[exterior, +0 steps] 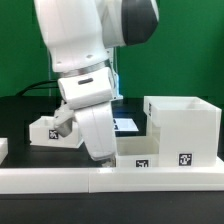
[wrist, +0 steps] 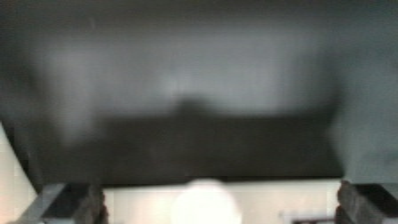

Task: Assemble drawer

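The drawer's large white shell (exterior: 182,122) stands at the exterior view's right, its tag facing front. One small open-top tray (exterior: 134,156) lies against the shell's lower left side. The other tray (exterior: 50,130) lies at the left, behind the arm. My gripper (exterior: 100,154) points down just left of the nearer tray, close above the table. In the blurred wrist view the two fingers (wrist: 71,205) stand wide apart at the corners. A white surface (wrist: 205,200) lies between them and I cannot tell which part it is. The gripper (wrist: 217,206) is open.
The long low white border wall (exterior: 90,182) runs along the front of the black table. The marker board (exterior: 126,124) lies behind the gripper. A small white piece (exterior: 3,150) shows at the far left edge. A green backdrop stands behind.
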Available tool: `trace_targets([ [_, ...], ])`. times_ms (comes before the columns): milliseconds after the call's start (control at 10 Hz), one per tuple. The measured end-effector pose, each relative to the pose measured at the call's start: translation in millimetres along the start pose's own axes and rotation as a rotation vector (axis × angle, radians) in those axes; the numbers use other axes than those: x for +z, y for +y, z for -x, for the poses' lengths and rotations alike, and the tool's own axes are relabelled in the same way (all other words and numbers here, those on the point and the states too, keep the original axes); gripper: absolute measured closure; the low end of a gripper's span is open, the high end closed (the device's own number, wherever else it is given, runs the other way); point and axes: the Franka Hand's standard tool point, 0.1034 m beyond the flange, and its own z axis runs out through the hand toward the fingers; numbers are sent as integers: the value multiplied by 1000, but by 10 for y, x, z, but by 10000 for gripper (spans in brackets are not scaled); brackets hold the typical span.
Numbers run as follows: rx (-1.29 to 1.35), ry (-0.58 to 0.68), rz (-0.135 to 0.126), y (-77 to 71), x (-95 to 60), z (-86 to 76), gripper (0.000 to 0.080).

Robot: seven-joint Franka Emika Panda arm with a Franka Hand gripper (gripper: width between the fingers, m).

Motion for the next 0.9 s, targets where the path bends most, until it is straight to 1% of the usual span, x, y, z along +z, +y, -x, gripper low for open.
trace_targets([
  [100, 2, 1, -1, 8, -5, -53, 150],
  [300, 9, 1, -2, -4, 4, -10, 150],
  [600, 9, 1, -3, -11, 13, -18, 150],
  [700, 7, 6, -11, -37, 49, -76, 150],
  [900, 26, 5, -11, -24, 58, -133, 150],
])
